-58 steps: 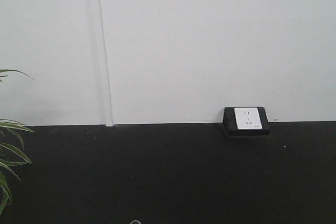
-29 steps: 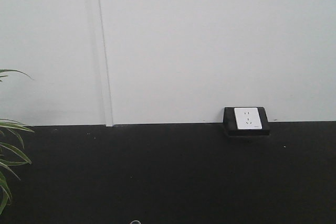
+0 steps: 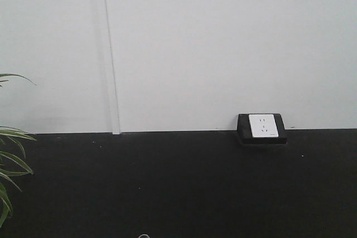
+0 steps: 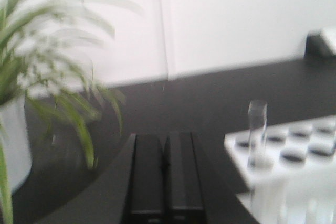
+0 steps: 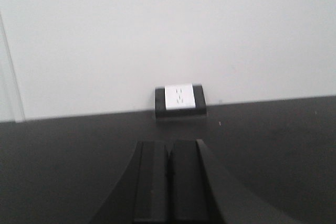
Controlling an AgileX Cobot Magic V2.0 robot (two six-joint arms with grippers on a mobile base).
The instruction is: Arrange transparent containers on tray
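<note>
No yellow tray and no beakers or flasks show in any view. In the left wrist view my left gripper (image 4: pixel 166 136) is shut, its black fingers pressed together with nothing between them, over the black tabletop. A white test-tube rack (image 4: pixel 294 153) with one clear glass tube (image 4: pixel 257 129) standing in it sits just right of that gripper. In the right wrist view my right gripper (image 5: pixel 169 142) is also shut and empty, pointing toward the wall. The front view shows neither gripper.
A green leafy plant (image 4: pixel 47 66) in a white pot (image 4: pixel 13 145) stands left of the left gripper; its leaves (image 3: pixel 11 154) edge the front view. A white wall socket in a black box (image 3: pixel 262 128) (image 5: pixel 180 99) sits at the back of the black table (image 3: pixel 178 182).
</note>
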